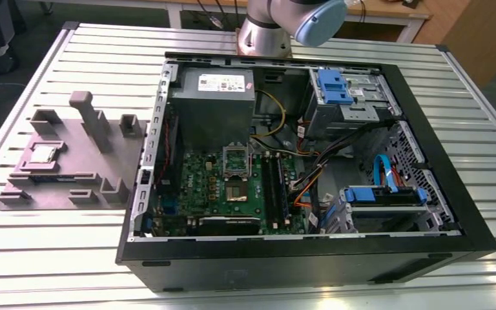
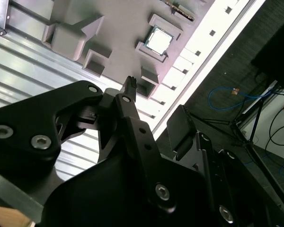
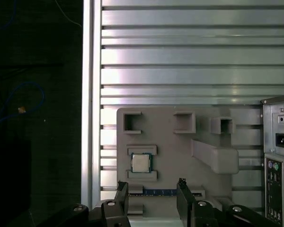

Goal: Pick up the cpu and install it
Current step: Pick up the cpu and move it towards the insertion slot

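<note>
The cpu [image 1: 43, 154] is a small silver-topped square chip. It lies in a recess of the grey holder block [image 1: 75, 174] on the table, at the exterior view's left of the open computer case [image 1: 309, 258]. Both wrist views show the cpu [image 3: 140, 163] [image 2: 157, 41] from well above. My gripper [image 3: 151, 190] hangs high at the far left of the exterior view, open, with nothing between its black fingers [image 3: 122, 191]. The green motherboard [image 1: 201, 187] with its dark socket [image 1: 237, 191] lies inside the case.
The holder block has raised posts [image 1: 84, 110] and several empty pockets around the chip. Inside the case are a grey power supply [image 1: 214, 97], blue drive bays [image 1: 338, 87] and loose cables [image 1: 317, 174]. The arm's body [image 1: 270, 26] stands behind the case. The slatted table's edge [image 3: 87, 94] runs close to the holder.
</note>
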Robot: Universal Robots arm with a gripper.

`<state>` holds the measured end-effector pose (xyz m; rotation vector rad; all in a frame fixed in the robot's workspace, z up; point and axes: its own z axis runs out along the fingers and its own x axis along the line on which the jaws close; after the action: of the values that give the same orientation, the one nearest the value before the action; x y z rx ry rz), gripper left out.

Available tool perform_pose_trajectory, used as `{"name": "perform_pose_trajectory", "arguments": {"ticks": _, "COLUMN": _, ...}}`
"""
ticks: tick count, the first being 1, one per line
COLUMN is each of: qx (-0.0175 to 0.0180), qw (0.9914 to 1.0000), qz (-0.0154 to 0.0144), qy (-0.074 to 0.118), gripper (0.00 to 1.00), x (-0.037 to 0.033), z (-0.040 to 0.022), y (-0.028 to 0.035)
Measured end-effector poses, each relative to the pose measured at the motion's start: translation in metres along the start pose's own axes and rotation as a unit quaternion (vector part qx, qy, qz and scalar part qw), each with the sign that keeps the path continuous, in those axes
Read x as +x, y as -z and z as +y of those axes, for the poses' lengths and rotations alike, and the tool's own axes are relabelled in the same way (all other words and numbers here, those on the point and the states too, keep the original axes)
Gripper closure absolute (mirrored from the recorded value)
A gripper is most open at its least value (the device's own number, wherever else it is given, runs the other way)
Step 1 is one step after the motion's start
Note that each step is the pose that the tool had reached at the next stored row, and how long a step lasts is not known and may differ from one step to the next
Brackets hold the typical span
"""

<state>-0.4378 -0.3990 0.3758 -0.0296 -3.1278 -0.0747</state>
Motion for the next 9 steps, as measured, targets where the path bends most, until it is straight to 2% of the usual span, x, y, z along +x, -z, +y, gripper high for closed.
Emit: {"name": "perform_pose_trajectory", "arguments": {"ticks": 9, "qx": 0.0000, "qw": 1.00000, "qz": 0.0000, "qy": 0.000, "gripper": 0.47, "x": 0.0000, "z": -0.0001, "y": -0.0017}}
